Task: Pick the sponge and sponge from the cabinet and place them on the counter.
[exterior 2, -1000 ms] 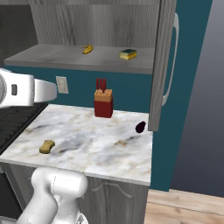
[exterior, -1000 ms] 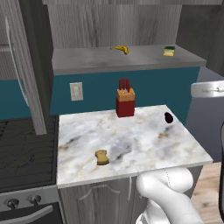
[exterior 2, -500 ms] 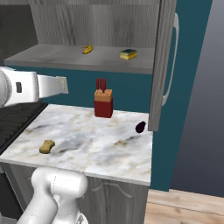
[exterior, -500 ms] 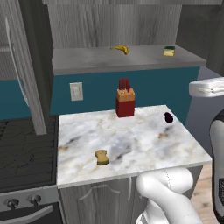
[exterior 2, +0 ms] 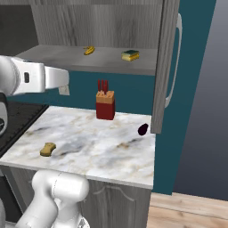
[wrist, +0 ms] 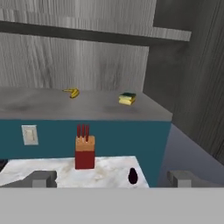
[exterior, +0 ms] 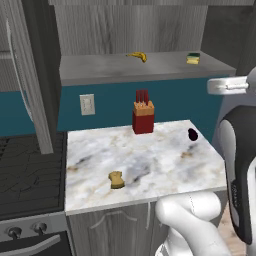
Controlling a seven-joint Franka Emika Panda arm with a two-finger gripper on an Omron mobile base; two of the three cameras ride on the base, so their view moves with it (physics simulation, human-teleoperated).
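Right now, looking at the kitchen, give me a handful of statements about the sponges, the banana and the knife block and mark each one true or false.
1. The tan-yellow sponge with the pinched waist lies on the white-and-grey marble counter. True.
2. The rectangular yellow sponge with the dark green top sits on the counter beside the red knife block. False: it is on the grey cabinet shelf.
3. The curved yellow banana lies on the same shelf as the green-topped sponge. True.
4. The end effector is shut on a sponge. False: it is open and holds nothing.
5. The small dark purple object rests on the black stovetop. False: it is on the counter, near its right edge.
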